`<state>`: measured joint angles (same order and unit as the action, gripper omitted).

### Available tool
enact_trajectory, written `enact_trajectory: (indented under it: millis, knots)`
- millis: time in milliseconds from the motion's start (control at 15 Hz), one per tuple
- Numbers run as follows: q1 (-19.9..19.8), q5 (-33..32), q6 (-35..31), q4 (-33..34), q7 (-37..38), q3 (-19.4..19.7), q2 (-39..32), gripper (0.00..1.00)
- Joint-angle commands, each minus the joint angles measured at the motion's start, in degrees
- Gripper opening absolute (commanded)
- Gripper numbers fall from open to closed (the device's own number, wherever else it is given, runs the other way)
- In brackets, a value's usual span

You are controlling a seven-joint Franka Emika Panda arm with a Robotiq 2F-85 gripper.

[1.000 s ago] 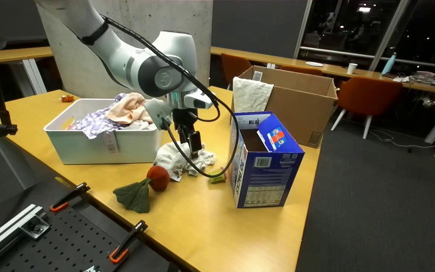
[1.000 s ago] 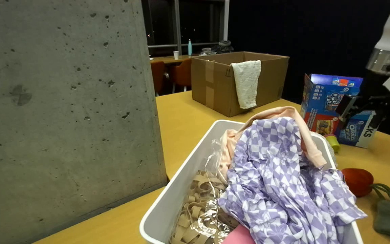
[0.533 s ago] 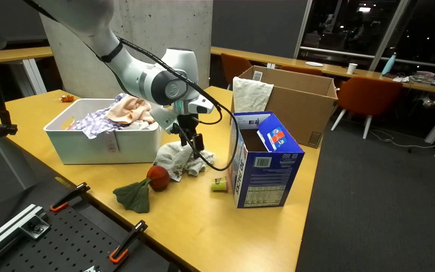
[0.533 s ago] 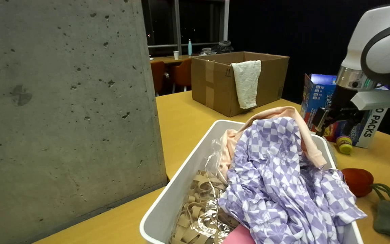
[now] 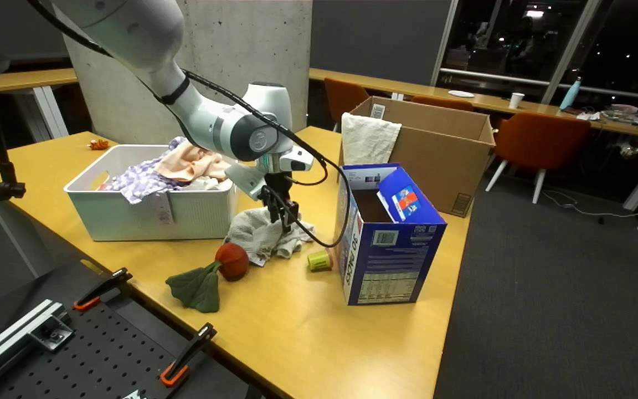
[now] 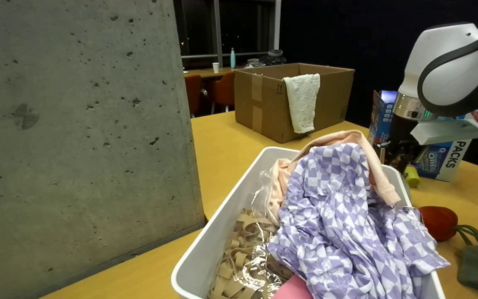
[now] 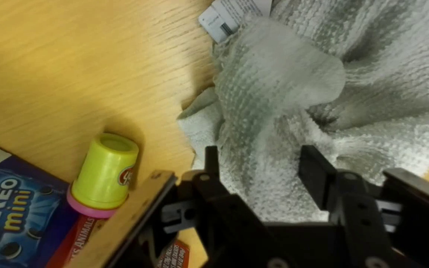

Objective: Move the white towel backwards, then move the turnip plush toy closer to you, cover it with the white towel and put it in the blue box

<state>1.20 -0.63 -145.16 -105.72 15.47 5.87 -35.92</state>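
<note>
The crumpled white towel (image 5: 257, 235) lies on the table between the pale bin and the blue box. It fills much of the wrist view (image 7: 274, 78). My gripper (image 5: 286, 226) is low over the towel's box-side part. In the wrist view my gripper (image 7: 259, 163) is partly open, with towel cloth below and between its fingers; I cannot tell whether they touch it. The turnip plush (image 5: 232, 261), a red ball with green leaves, lies beside the towel; it also shows in an exterior view (image 6: 439, 223). The blue box (image 5: 396, 263) stands upright with its top open.
A yellow can (image 5: 319, 260) with a pink lid lies tipped against the blue box. A pale bin (image 5: 153, 219) of cloths stands beside the towel. A cardboard box (image 5: 435, 163) with another white cloth (image 5: 369, 138) over its rim stands behind. Clamps (image 5: 189, 354) hold the table's edge.
My gripper has come down toward the towel, closing partway. In an exterior view the arm has shifted left and down. The yellow can has rolled a little beside the blue box.
</note>
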Motion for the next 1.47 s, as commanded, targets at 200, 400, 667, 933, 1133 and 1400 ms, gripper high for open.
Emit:
enact_trajectory:
  millis: [200, 400, 667, 933, 1133, 1400]
  knots:
    - [-0.83, 0.85, -1.14, -1.68, -1.55, -0.27, 1.91, 0.05]
    - [-1.33, 1.28, -1.32, -3.05, -1.50, -0.32, 2.98, 0.00]
    - [-0.27, 0.27, -1.52, -10.66, 0.42, 0.93, 10.11, 0.01]
    - [0.80, -1.52, -0.43, -20.86, 3.18, 2.31, 21.11, 0.01]
    - [1.62, -3.90, 1.78, -27.70, 7.26, 2.25, 29.29, 0.01]
    - [2.10, -7.95, 7.01, -34.94, 14.94, -0.90, 38.34, 0.01]
